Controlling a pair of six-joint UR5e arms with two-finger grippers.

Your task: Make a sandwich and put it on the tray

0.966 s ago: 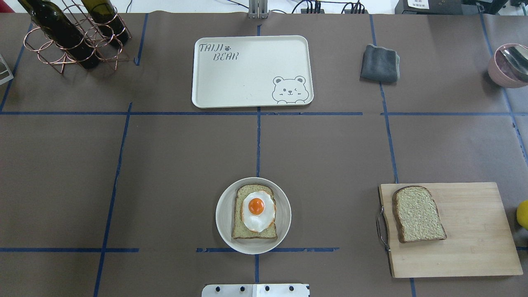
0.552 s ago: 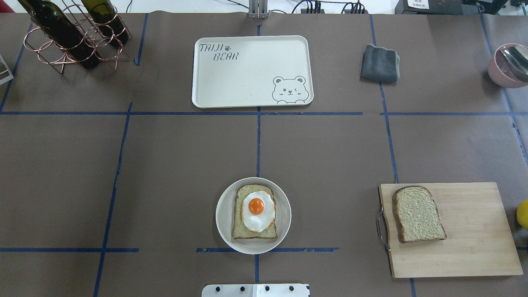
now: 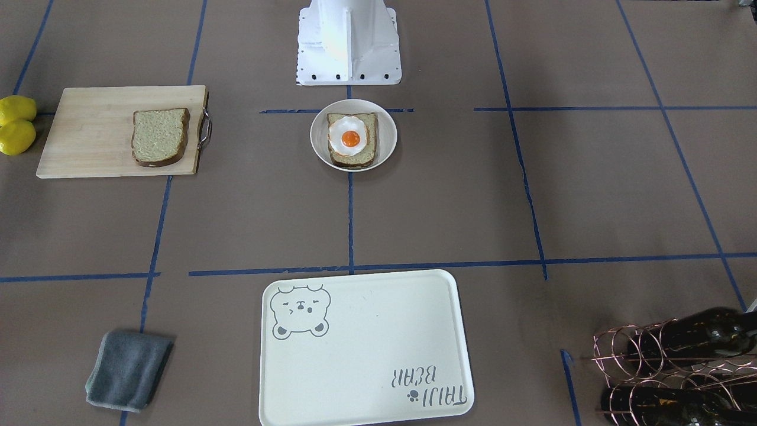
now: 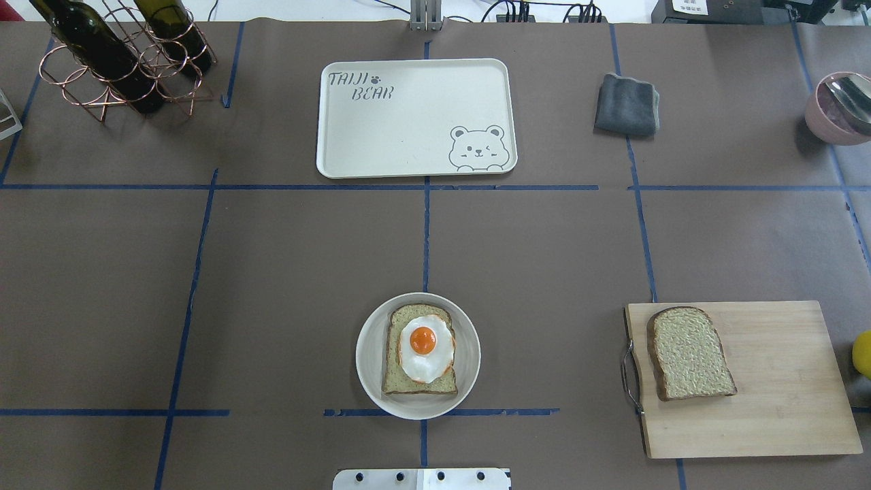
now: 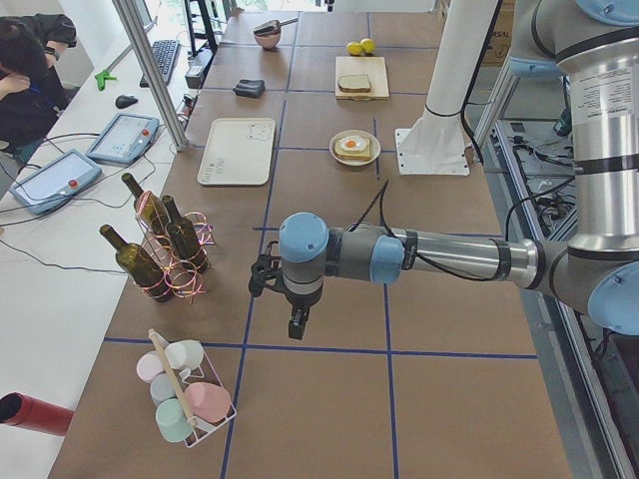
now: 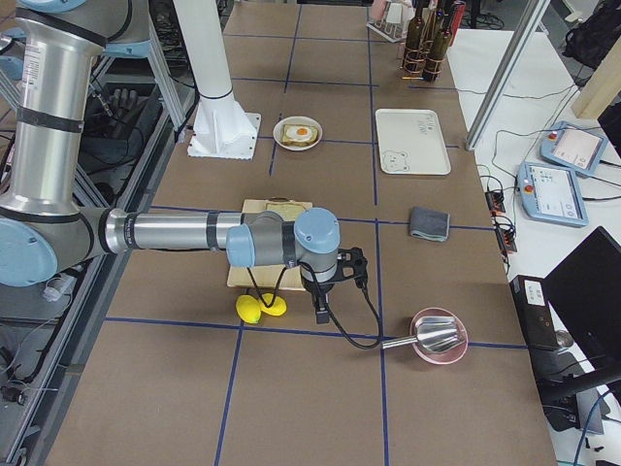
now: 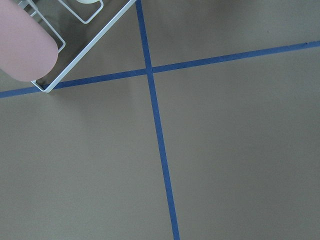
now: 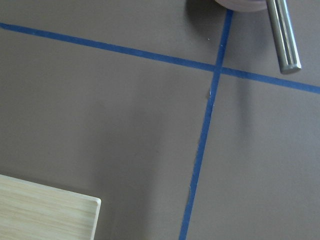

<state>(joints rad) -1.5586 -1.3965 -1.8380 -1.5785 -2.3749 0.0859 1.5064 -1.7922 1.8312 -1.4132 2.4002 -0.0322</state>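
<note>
A bread slice (image 4: pixel 416 384) topped with a fried egg (image 4: pixel 425 347) lies in a round white dish (image 4: pixel 367 354) near the robot's base. A second bread slice (image 4: pixel 691 352) lies on the wooden cutting board (image 4: pixel 782 381) at the right. The cream bear tray (image 4: pixel 408 129) sits bare at the far middle. My left gripper (image 5: pixel 297 324) hangs over the table far to the left, seen only in the exterior left view. My right gripper (image 6: pixel 321 313) hangs beyond the cutting board, seen only in the exterior right view. I cannot tell whether either is open or shut.
A copper wine rack with bottles (image 4: pixel 116 61) stands far left. A grey cloth (image 4: pixel 626 104) lies right of the tray. A pink bowl with a metal spoon (image 4: pixel 837 109) and two lemons (image 3: pixel 15 124) are at the right. A rack of cups (image 5: pixel 185 394) stands near my left gripper.
</note>
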